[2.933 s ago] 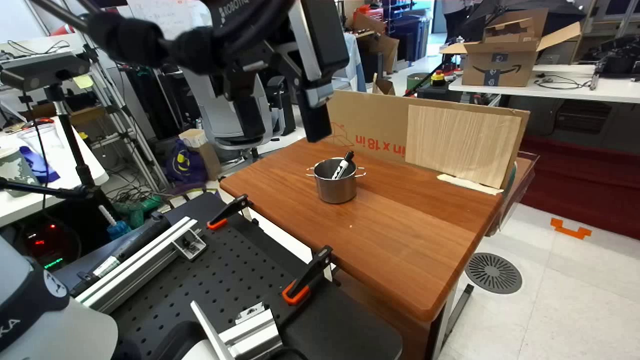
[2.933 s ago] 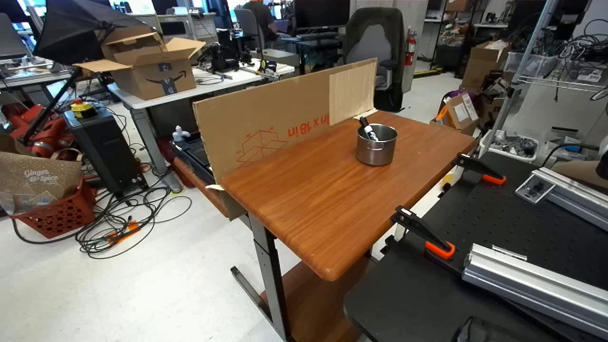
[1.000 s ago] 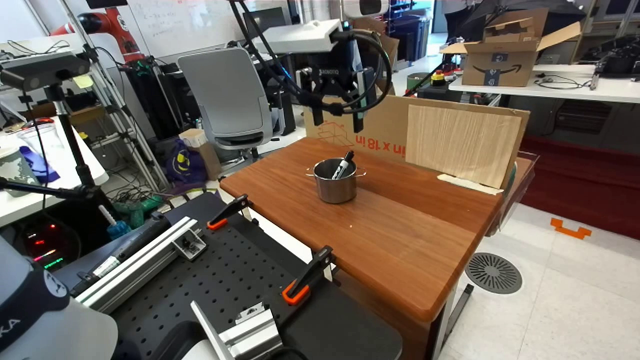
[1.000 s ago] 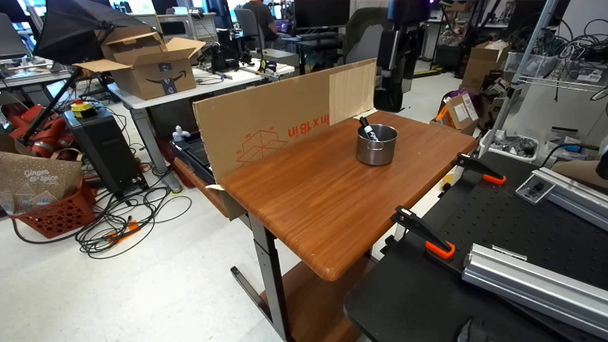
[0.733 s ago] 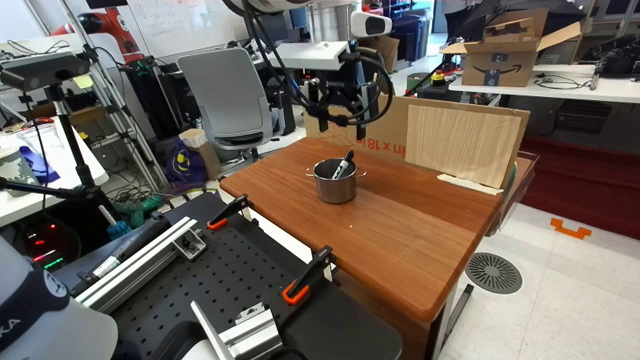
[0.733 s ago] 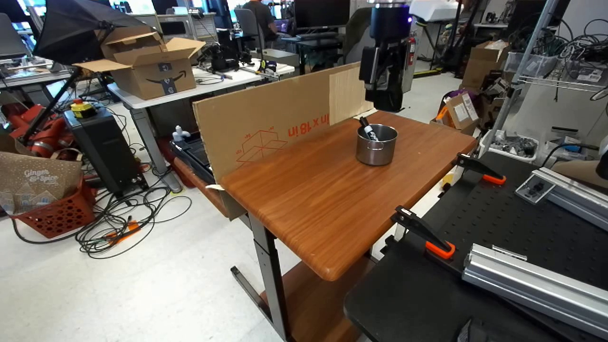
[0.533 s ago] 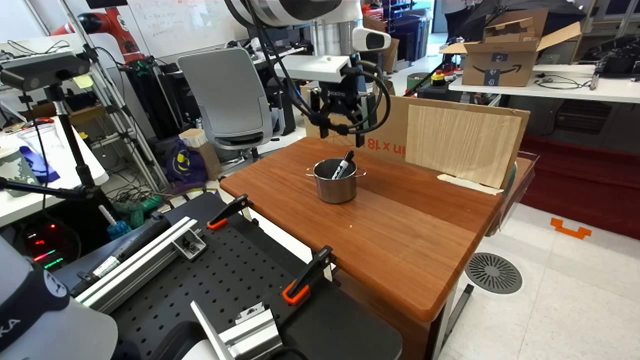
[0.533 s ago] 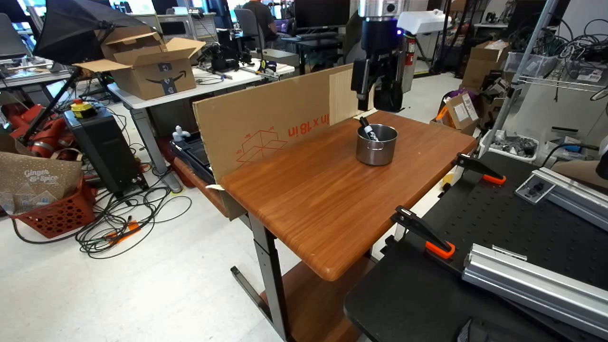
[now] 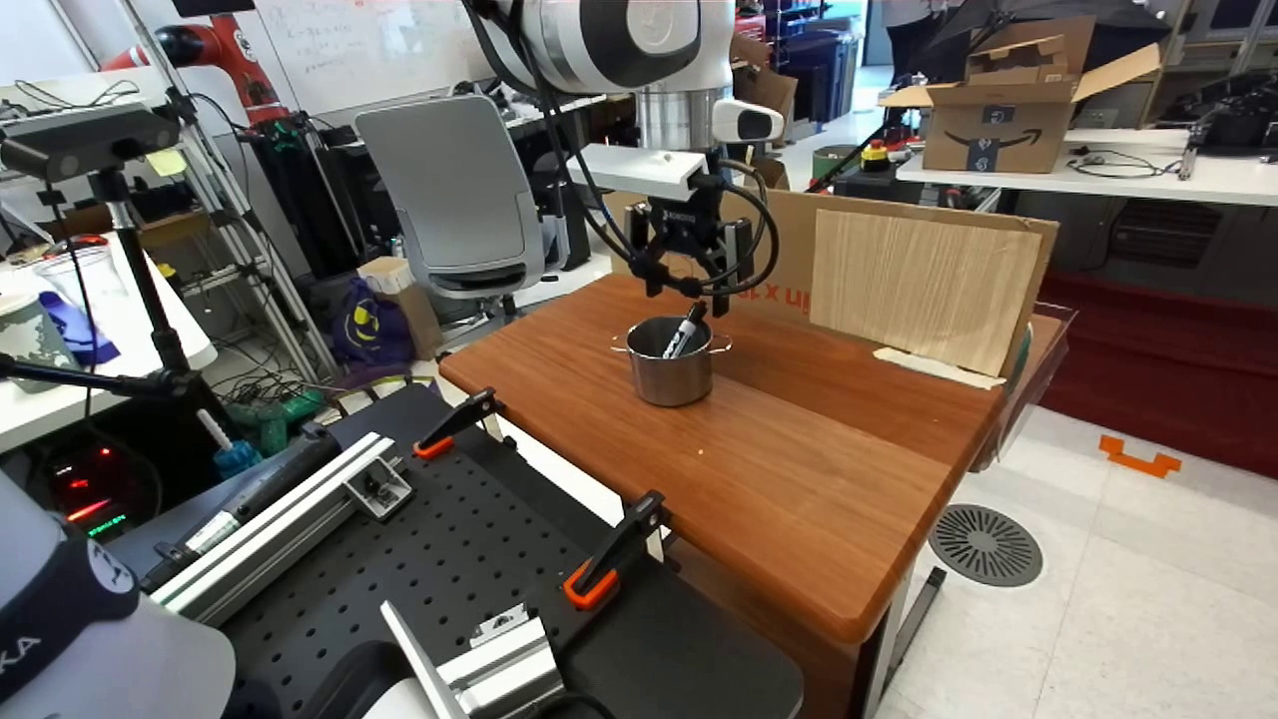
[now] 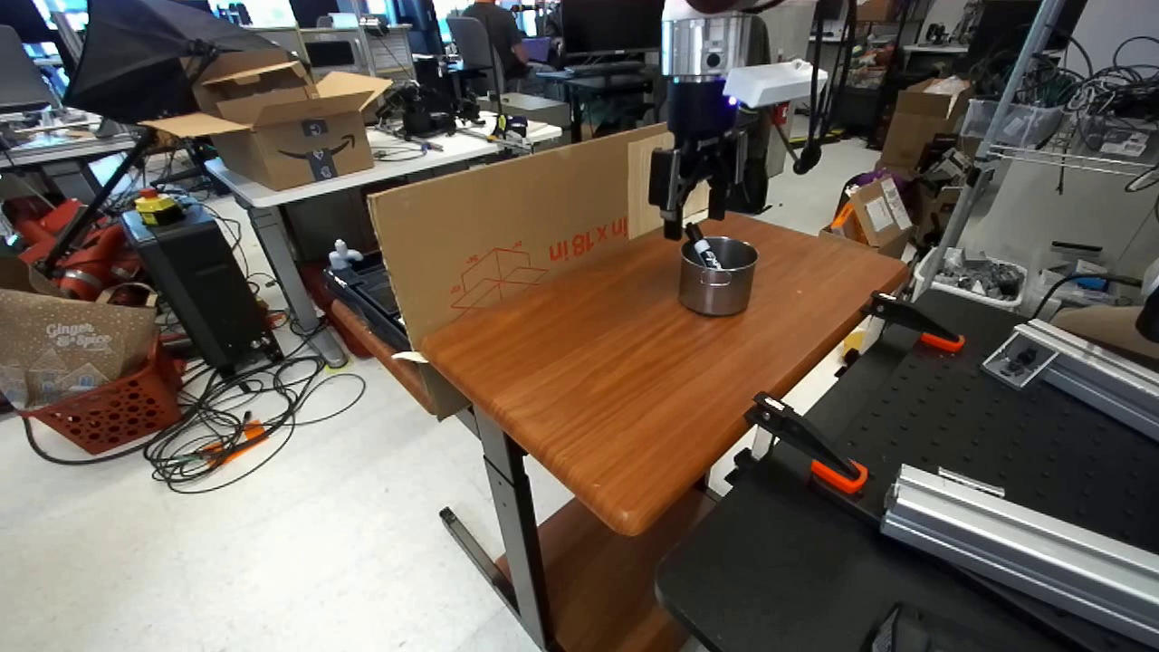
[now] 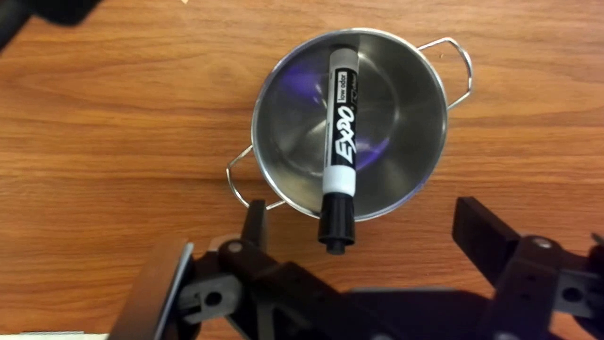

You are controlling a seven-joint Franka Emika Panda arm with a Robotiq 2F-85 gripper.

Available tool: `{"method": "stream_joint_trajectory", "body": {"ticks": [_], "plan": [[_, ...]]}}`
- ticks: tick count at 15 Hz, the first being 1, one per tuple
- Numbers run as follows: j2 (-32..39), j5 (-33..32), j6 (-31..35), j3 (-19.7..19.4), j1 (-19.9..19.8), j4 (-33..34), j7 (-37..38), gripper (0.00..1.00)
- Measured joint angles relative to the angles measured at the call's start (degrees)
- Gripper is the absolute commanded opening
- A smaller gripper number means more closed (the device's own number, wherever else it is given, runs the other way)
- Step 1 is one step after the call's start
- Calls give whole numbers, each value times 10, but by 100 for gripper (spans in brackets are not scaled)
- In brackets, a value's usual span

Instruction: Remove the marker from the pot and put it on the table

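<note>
The marker (image 11: 340, 137) leans in the pot (image 9: 671, 383), its grey end down inside near the wall and its black cap (image 11: 336, 217) jutting past the rim (image 11: 253, 125), toward the end effector (image 11: 362, 220). In the wrist view its long axis runs almost straight up and down the picture, and the fingers (image 11: 483, 236) stand one to each side, so they would close across the marker rather than along it; I judge that no large turn of the wrist is called for. The end effector holds nothing, its fingers spread far wider than the cap is thick. In that view the cap does not sit mid-gap but nearer the finger on the picture's left, so a small sideways shift before closing looks sensible.

In both exterior views the fingertips hang over the side of the pot that faces the cardboard (image 10: 507, 217); the cap leans to that side too, which makes it the nearest part to take. How much height remains between fingertips and cap is hard to tell from these angles. The finger on the left of the wrist view lines up close to a wire handle (image 11: 229, 174), which could snag it on the way down.

The pot stands upright on the bench (image 10: 561, 389), where the marker must end up; lifting it out and laying it down are yet to be done.
</note>
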Motion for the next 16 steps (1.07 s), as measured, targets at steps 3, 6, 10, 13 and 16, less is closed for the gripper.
{"method": "stream_joint_trajectory", "body": {"ticks": [3,6,10,13,16], "plan": [[19,0,0,1,0,14,8,65],[30,0,0,2,0,26,10,43],[30,0,-1,2,0,34,10,12],[30,0,-1,2,0,36,10,2],[29,0,-1,2,0,37,10,5]]}}
